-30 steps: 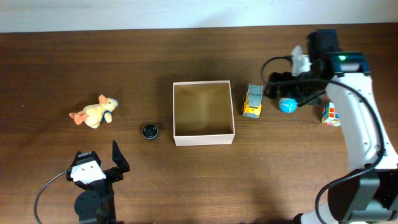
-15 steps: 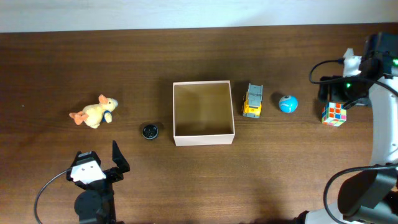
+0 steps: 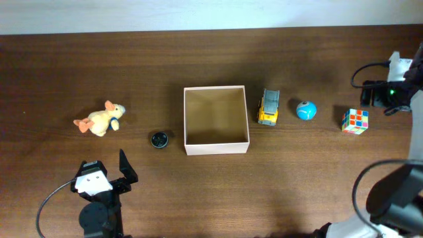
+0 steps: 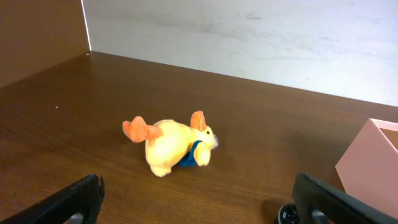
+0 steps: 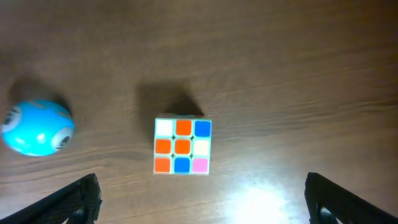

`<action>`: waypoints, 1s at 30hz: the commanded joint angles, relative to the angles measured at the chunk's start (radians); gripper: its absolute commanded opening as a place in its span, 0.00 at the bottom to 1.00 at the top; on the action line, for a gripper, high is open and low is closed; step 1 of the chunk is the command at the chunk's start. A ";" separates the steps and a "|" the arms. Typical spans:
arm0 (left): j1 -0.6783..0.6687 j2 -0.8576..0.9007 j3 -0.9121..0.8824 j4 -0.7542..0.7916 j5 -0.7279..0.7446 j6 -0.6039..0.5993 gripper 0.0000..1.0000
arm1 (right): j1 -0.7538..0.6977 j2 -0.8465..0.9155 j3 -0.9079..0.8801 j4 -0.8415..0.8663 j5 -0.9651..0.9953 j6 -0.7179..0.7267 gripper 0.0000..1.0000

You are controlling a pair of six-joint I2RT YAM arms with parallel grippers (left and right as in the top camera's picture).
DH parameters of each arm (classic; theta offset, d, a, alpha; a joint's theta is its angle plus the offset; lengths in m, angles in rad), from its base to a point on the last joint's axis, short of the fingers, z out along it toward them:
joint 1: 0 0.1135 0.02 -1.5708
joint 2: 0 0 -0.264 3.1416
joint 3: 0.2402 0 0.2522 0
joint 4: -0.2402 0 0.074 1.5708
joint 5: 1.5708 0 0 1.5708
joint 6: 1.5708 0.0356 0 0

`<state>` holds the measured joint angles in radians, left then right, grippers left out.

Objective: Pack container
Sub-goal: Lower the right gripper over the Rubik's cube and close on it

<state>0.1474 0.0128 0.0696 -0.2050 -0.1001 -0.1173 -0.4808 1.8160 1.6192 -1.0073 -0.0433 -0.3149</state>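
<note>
Dark wooden table point(image 3: 132, 59) — white wall point(image 4: 249, 37) behind, container point(image 3: 216, 147) near its middle.

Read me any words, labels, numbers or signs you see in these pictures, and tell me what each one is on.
No readable text anywhere.
The blue ball has a dark mark on its white patch, too blurred to read.
The cube, toy truck, plush duck and container show no lettering.
</note>
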 commanded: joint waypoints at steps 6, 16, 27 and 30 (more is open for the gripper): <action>0.006 -0.007 -0.008 0.003 0.018 0.002 0.99 | -0.003 0.151 -0.015 0.006 -0.067 -0.023 0.99; 0.006 -0.007 -0.008 0.003 0.018 0.002 0.99 | -0.004 0.238 -0.016 0.006 -0.086 0.003 0.99; 0.006 -0.007 -0.008 0.003 0.018 0.002 0.99 | -0.004 0.303 -0.017 0.016 -0.111 0.040 0.96; 0.006 -0.007 -0.008 0.003 0.018 0.002 0.99 | -0.004 0.306 -0.017 0.016 -0.111 0.040 0.92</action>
<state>0.1474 0.0128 0.0696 -0.2050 -0.1001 -0.1173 -0.4820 2.1109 1.6115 -0.9936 -0.1341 -0.2882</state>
